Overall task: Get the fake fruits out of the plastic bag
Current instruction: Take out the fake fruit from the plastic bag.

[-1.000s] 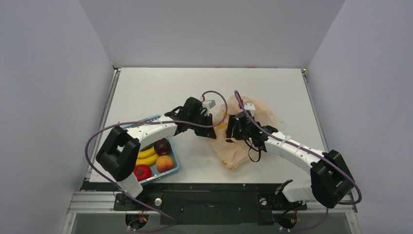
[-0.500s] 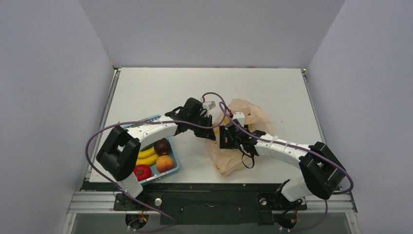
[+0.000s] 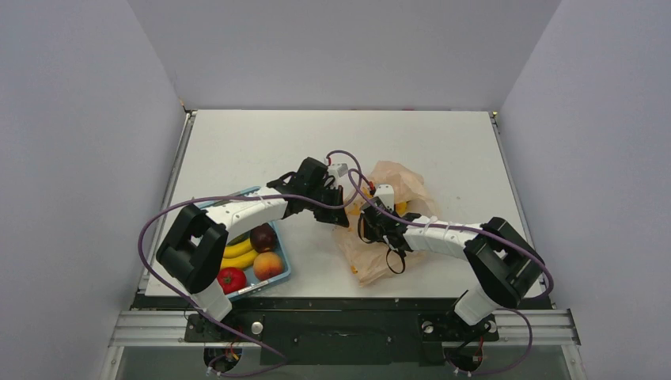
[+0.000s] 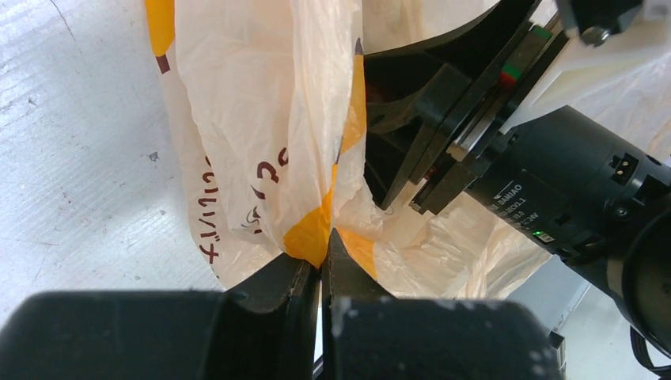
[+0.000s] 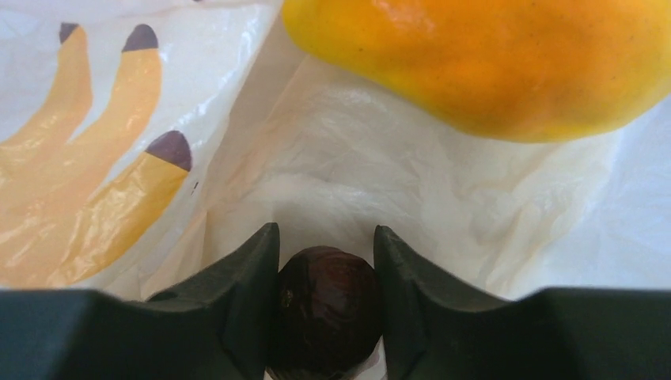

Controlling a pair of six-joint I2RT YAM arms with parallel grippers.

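The plastic bag lies crumpled mid-table, pale peach with yellow-orange marks. My left gripper is shut on a fold at the bag's left edge; its jaws pinch the plastic. My right gripper reaches into the bag mouth and also shows in the left wrist view. In the right wrist view, my right gripper is shut on a small dark brown round fruit. An orange-yellow mango lies just ahead of it inside the bag. The other bag fruits are hidden.
A blue mesh basket at the left front holds yellow bananas, a dark round fruit, a peach and a red tomato-like fruit. Purple cables loop over both arms.
My right arm has moved down and its gripper has gone deeper into the bag mouth. The bag has shifted slightly left. The left gripper has held its place.
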